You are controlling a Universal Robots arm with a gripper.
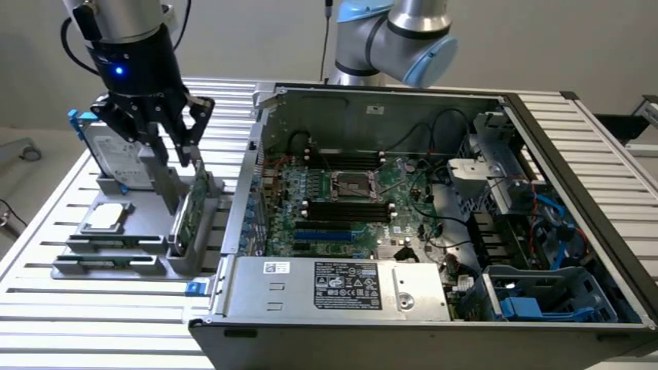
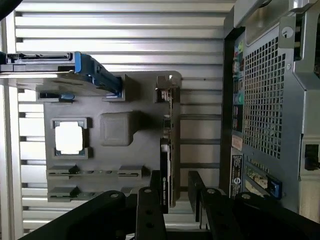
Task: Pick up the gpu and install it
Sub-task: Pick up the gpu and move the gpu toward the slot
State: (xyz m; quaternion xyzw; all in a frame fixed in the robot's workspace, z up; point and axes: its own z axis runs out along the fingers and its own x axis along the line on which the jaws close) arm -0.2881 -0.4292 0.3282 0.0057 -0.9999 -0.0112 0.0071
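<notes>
Gripper [image 1: 172, 150] partly open, empty, directly over the gpu [image 1: 191, 206] standing on edge; card's long axis lies between the jaws.

A plain pale wall [image 1: 257, 38] is seen behind a ribbed, silvery metal table [image 1: 92, 324], brightly lit from above, with pale floor [image 1: 21, 193] glimpsed at the exterior view's left.

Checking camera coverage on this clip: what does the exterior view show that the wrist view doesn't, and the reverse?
Exterior view, not wrist: inside the case, the motherboard and power supply. Wrist view, not exterior: the case's perforated rear panel. Both: the gpu upright in the grey holder, the hard drive, the processor, and the open fingers flanking the gpu.
</notes>
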